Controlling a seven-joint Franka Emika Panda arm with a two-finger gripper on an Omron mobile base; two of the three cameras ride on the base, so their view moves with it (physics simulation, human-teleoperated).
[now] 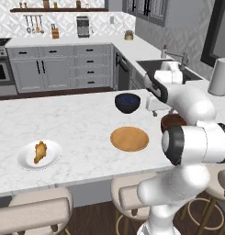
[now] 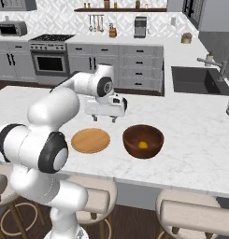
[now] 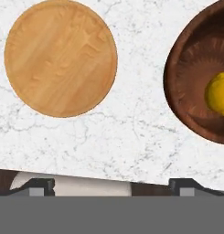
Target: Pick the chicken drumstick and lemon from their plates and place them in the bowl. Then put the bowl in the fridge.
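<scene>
Hovering above the counter [image 2: 195, 126] with jaws spread wide and empty, the gripper [image 2: 104, 117] sits just in front of the wooden plate [image 2: 90, 140] and beside the bowl [image 2: 143, 141]. The lemon [image 2: 143, 145] lies inside the bowl. The chicken drumstick [image 1: 40, 151] rests on the white plate [image 1: 39, 154] near the counter's front edge.

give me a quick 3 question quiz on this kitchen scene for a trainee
1. True or false: the lemon already lies in the wooden bowl.
2. Where is the chicken drumstick? A) in the navy bowl B) on the white plate C) on the wooden plate
3. Fill in: the gripper hangs over the counter with its jaws ____.

Key: 1 true; 2 B; 3 open
</scene>
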